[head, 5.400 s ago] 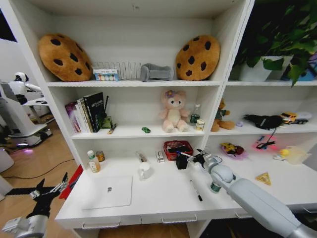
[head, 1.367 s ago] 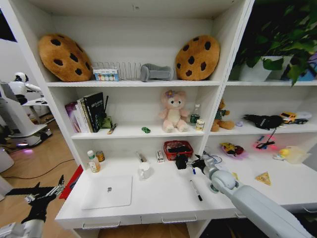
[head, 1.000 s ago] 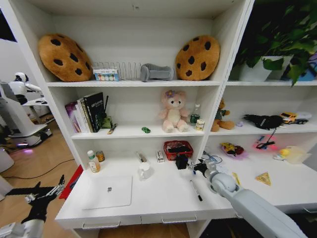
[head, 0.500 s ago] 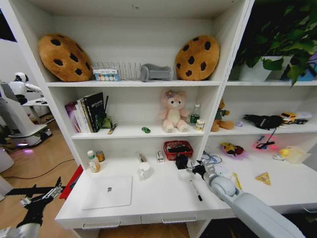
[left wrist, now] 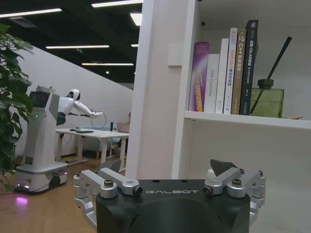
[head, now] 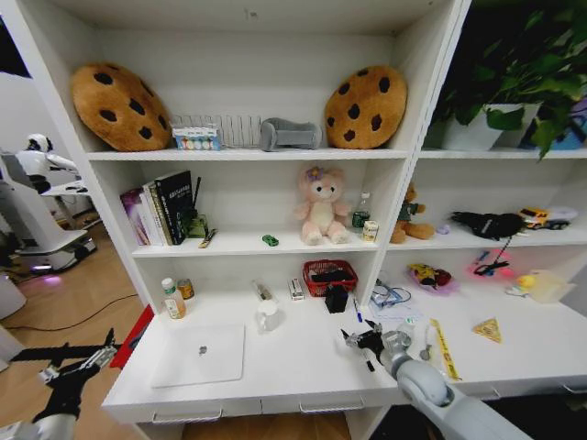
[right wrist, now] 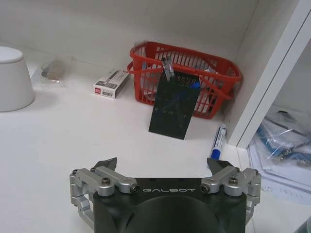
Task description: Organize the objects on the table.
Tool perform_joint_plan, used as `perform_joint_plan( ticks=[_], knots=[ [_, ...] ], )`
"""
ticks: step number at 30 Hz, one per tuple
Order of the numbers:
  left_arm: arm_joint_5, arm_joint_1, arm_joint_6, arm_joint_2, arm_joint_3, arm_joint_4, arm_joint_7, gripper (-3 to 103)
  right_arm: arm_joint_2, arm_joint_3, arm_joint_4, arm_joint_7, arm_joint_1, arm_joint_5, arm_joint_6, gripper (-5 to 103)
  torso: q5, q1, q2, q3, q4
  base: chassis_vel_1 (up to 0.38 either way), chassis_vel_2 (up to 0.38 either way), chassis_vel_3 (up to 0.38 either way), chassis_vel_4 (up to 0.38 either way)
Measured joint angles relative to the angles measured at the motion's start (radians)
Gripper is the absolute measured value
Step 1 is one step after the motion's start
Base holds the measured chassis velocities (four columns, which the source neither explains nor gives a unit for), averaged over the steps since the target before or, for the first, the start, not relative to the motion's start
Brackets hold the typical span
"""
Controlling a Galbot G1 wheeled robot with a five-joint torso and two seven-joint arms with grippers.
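Observation:
My right gripper (head: 359, 341) hovers open and empty over the white table (head: 303, 367) near its front edge, above a black marker (head: 370, 366) it partly hides. In the right wrist view the gripper (right wrist: 163, 167) faces a black pen holder (right wrist: 174, 107) in front of a red basket (right wrist: 194, 80). A blue marker (right wrist: 217, 143) lies on the table beside the holder. The white mug (head: 267, 316) and silver laptop (head: 202, 354) sit further left. A yellow ruler (head: 444, 346) lies to the right. My left gripper (head: 78, 359) hangs open off the table's left end.
A small bottle and a small can stand at the back left of the table. A small box (right wrist: 111, 83) lies by the basket. An upright shelf panel (right wrist: 272, 73) rises just right of the blue marker. Books (left wrist: 226, 73) stand on the shelf above.
My right gripper has drawn back from the pen holder toward the table's front edge. The blue marker and the yellow ruler now show uncovered. The left arm has barely moved.

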State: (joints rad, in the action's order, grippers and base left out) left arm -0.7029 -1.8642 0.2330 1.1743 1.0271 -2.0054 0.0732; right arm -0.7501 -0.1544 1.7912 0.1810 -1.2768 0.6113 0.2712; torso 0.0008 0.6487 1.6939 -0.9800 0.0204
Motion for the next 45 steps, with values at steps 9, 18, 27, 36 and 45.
perform_joint_plan(
  ticks=[9, 18, 27, 36, 45],
  knots=[
    [0.0, -0.015, 0.012, 0.0, 0.007, -0.001, -0.002, 100, -0.03, -0.001, -0.022, 0.012, -0.032, 0.028, 0.0, 100, 0.0, 0.0, 0.0, 0.0, 0.0, 0.0, 0.0, 0.0, 0.0],
    [0.003, -0.017, 0.013, 0.003, 0.008, -0.002, -0.002, 100, -0.05, -0.006, -0.03, 0.034, -0.032, 0.086, 0.009, 100, 0.0, 0.0, 0.0, 0.0, -0.0001, 0.0, 0.0, 0.0, 0.0],
    [0.011, -0.017, 0.013, 0.007, 0.004, -0.004, -0.002, 100, -0.047, -0.008, -0.076, 0.032, -0.007, 0.095, 0.004, 100, 0.0, 0.0, 0.0, 0.0, 0.0, 0.0, 0.0, 0.0, 0.0],
    [0.013, -0.017, 0.013, 0.009, 0.005, -0.003, -0.002, 100, -0.056, 0.012, -0.132, 0.029, 0.028, 0.116, 0.004, 100, 0.0, 0.0, 0.0, 0.0, -0.0001, 0.0, 0.0, 0.0, 0.0],
    [0.015, -0.014, 0.013, 0.009, 0.005, -0.002, -0.002, 100, -0.06, 0.012, -0.141, 0.024, 0.021, 0.114, -0.002, 100, -0.0001, 0.0, 0.0, 0.0, -0.0001, 0.0, 0.0, 0.0, 0.0]
  ],
)
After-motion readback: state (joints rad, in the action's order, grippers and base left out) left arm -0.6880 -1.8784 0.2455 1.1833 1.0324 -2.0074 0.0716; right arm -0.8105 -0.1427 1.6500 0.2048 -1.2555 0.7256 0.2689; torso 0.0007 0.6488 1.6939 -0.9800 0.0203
